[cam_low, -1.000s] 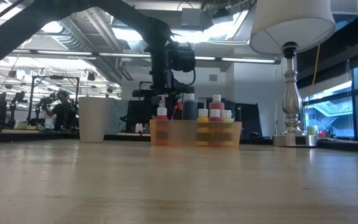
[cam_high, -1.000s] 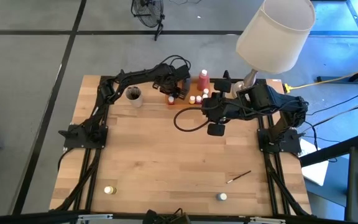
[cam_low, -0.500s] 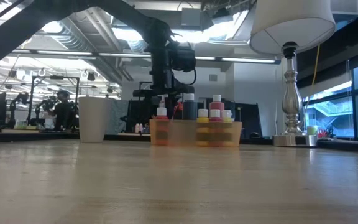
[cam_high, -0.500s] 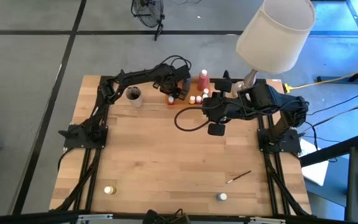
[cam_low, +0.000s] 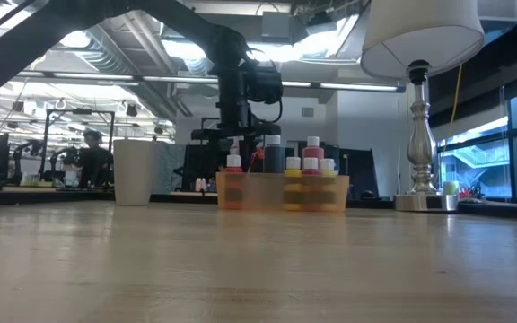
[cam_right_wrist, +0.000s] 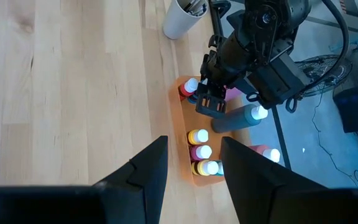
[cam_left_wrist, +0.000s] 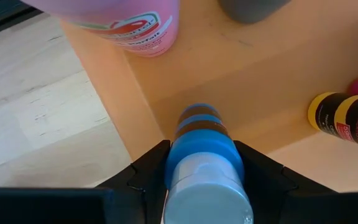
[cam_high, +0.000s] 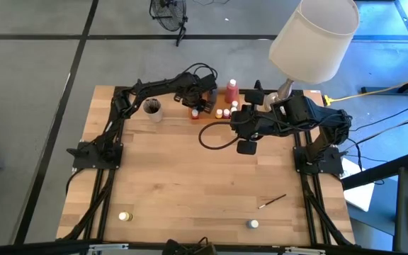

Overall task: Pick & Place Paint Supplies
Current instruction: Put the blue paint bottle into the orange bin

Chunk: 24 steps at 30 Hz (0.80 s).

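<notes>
**Left gripper clamped on blue pot over orange tray**

The left gripper (cam_left_wrist: 205, 163) is seen over the orange tray (cam_left_wrist: 278, 93) at the table's 12 o'clock edge, its fingers (cam_left_wrist: 148, 171) closed on a small pot with a blue band and white lid (cam_left_wrist: 207, 180); whether the pot's base touches the tray floor cannot be told. Beside it in the tray a pink bottle (cam_left_wrist: 132, 25) and a grey bottle (cam_right_wrist: 238, 118) are stood upright, with a second pink bottle (cam_high: 231, 91) further along. Small pots with yellow and red bodies and pale lids (cam_right_wrist: 199, 151) are clustered at the tray's other end. A beige cup (cam_high: 152, 108) is placed at 9 o'clock from the tray.

The right gripper (cam_right_wrist: 194, 163) is held above the table just beside the tray, jaws parted, nothing between them. A thin brush (cam_high: 272, 201), a white-lidded pot (cam_high: 253, 224) and a yellow-lidded pot (cam_high: 124, 216) are left near the 6 o'clock edge, well apart from the tray. A lamp (cam_high: 314, 39) is set at the 1 o'clock corner.
</notes>
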Motion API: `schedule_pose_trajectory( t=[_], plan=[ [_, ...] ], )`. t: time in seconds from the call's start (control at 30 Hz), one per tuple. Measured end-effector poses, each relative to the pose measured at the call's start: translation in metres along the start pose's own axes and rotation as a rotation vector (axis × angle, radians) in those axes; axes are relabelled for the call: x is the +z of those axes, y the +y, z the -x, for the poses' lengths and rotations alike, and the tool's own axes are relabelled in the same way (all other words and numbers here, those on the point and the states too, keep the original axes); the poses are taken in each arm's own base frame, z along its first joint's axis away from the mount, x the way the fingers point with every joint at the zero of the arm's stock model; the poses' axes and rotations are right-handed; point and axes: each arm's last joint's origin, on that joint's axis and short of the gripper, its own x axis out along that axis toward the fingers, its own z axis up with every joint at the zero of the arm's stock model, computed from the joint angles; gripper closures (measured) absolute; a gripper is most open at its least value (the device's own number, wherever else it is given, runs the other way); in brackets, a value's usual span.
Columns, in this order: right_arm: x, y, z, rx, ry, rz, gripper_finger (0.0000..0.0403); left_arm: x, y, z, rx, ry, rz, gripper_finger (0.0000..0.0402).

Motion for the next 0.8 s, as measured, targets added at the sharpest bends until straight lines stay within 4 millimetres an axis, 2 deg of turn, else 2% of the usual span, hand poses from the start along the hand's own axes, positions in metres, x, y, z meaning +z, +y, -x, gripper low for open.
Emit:
schedule_pose_trajectory(
  t=[0.8],
  plan=[
    [0.0, 0.0, 0.0, 0.0, 0.0, -0.019, 0.0251, 0.0, 0.0, 0.0, -0.012, 0.01, -0.029, 0.0246]
  ],
)
